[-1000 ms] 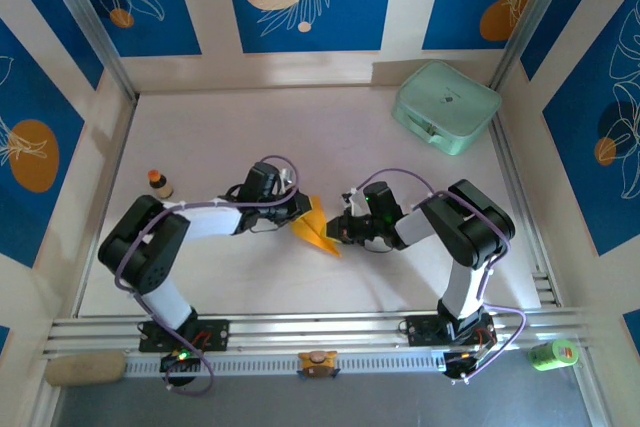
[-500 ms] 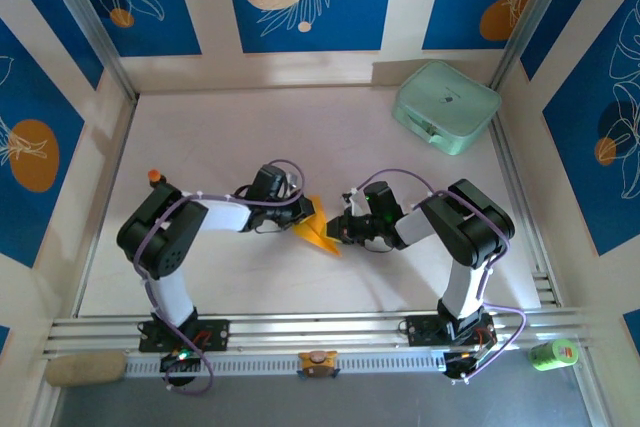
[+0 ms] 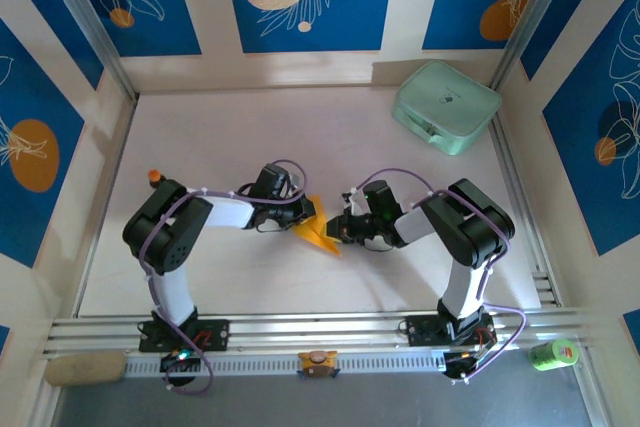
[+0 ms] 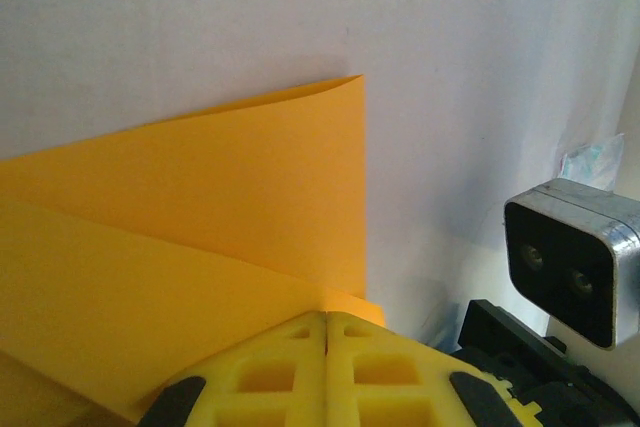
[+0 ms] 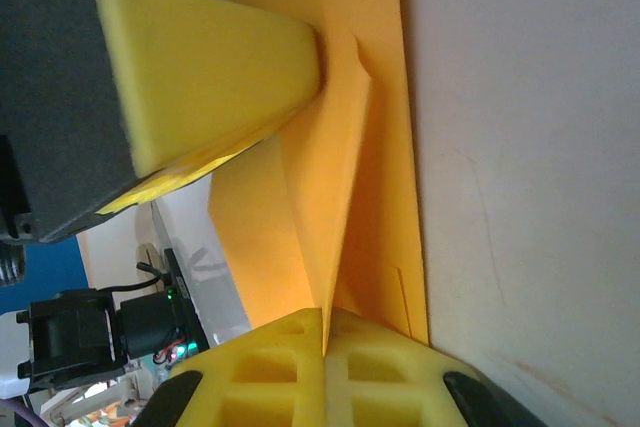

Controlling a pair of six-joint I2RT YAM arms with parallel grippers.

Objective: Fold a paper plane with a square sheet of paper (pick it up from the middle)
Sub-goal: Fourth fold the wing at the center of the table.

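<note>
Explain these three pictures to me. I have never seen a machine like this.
Two robot arms are bolted at the near edge of a white table. The overhead picture looks down on both; the other two come from a camera on each wrist, looking along its yellow fingers. The left end effector and the right end effector are both shut on a folded orange-yellow sheet of paper, from opposite sides. A mint-green case lies far right, a small orange-capped bottle at the left.

sheet of paper (image 3: 318, 231) centred between left fingers (image 4: 260, 372) and right fingers (image 5: 265, 362), case (image 3: 446, 107) behind right, bottle (image 3: 154, 177) far left
</note>
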